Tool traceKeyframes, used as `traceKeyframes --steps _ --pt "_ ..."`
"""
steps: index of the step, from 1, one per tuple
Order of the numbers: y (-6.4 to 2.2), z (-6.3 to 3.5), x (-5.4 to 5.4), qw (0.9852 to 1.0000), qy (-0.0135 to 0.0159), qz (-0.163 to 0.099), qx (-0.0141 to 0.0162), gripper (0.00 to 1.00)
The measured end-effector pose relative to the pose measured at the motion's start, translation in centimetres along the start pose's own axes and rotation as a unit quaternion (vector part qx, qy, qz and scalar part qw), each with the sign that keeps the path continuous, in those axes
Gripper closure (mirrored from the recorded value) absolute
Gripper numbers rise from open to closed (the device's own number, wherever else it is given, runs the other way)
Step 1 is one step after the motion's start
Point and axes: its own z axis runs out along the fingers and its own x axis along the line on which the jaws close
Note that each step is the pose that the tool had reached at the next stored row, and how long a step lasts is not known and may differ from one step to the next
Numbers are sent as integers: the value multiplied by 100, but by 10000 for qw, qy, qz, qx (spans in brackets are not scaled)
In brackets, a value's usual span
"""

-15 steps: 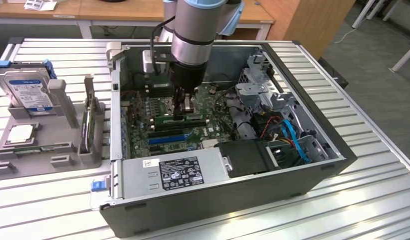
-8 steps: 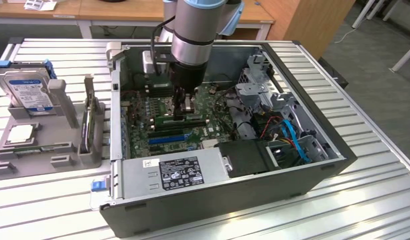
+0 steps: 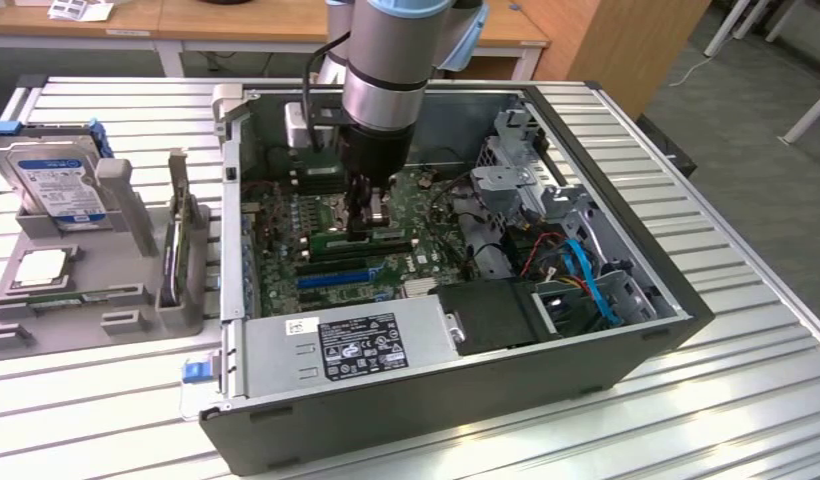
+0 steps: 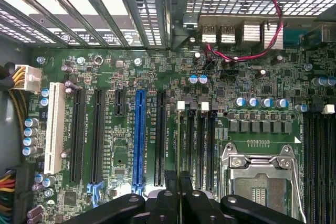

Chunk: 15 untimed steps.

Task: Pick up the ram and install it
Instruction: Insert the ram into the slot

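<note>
My gripper (image 3: pixel 370 228) hangs inside the open computer case (image 3: pixel 624 340), low over the motherboard (image 4: pixel 252 77). In the wrist view its black fingers (image 4: pixel 170 178) are pressed together on a thin green edge, the ram (image 4: pixel 179 140). The ram stands on edge along the first of the black memory slots (image 4: pixel 202 145), and its far end reaches the white latch (image 4: pixel 181 106). In the exterior view the ram (image 3: pixel 330 241) is a narrow green strip just under the fingertips. I cannot tell whether it is fully seated in the slot.
A CPU socket (image 4: pixel 260 177) lies beside the memory slots, with a blue expansion slot (image 4: pixel 139 140) on the other side. Red cable (image 4: pixel 273 24), drive cage (image 3: pixel 517 170) and power supply (image 3: pixel 350 345) crowd the case. A grey holder (image 3: pixel 130 300) with a hard drive (image 3: pixel 57 180) stands outside.
</note>
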Motion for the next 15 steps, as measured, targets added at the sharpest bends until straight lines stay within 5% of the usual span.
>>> traceKeyframes --steps 13,15 --pt "-2 23 -1 10000 -1 0 0 88" --pt "-1 23 -1 10000 25 2 -8 88"
